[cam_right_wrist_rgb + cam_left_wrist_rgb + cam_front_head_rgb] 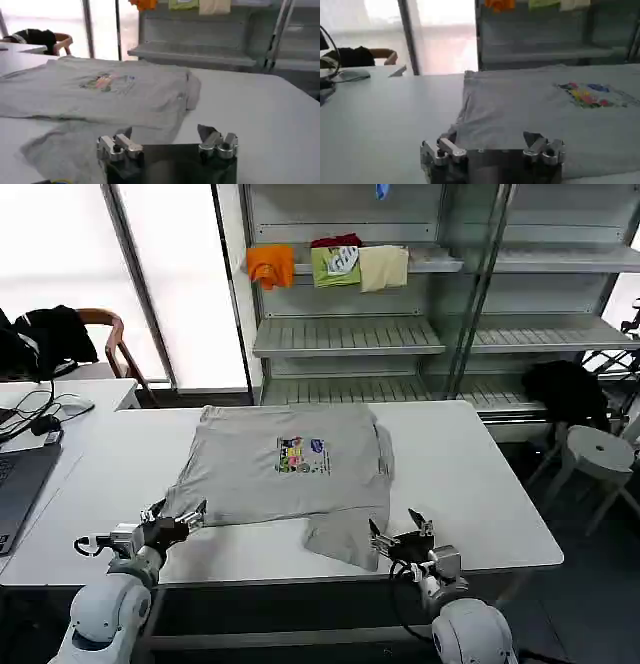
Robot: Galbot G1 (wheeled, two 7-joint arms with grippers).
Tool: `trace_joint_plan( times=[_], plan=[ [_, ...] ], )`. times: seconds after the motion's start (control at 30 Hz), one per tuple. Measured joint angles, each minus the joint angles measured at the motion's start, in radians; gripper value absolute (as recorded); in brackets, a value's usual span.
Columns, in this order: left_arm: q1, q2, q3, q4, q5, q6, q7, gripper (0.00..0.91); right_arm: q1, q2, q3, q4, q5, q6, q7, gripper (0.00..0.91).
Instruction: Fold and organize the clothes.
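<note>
A light-grey T-shirt point(285, 469) is lying spread across the middle of the white table point(470, 484), printed graphic point(301, 455) facing up. The left gripper point(174, 517) is hovering at the shirt's lower-left corner, fingers apart, while the right gripper point(402, 535) is waiting at lower centre-right beside the sleeve, fingers likewise spread.
</note>
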Motion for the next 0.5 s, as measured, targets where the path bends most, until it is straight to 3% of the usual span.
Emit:
trace_joint_plan(
  times=[0.5],
  plan=[
    [0.081,0.019,-0.056,-0.019,-0.008,0.000,0.001,0.907,-0.051,0.013,-0.017,-0.002,0.001,0.000,-0.005,0.907]
  ],
)
